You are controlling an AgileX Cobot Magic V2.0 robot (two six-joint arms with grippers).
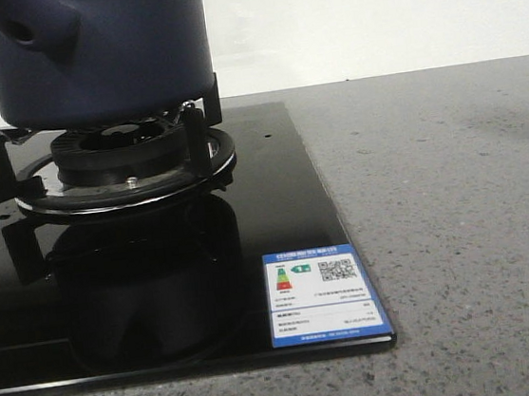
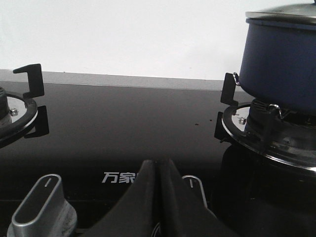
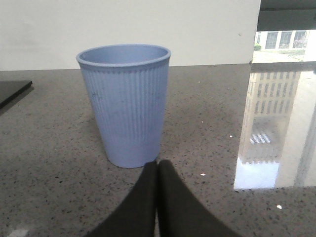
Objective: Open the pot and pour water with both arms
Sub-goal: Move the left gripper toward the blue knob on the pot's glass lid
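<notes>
Navy pot lidded on burner; both grippers closed, empty

Bare counter right of the pot; cup stands there.

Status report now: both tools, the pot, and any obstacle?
Left tool shut, empty, low over the stove knobs. Right tool shut, empty, just before the cup. Pot on burner, lid on. No obstacle seen.
</notes>
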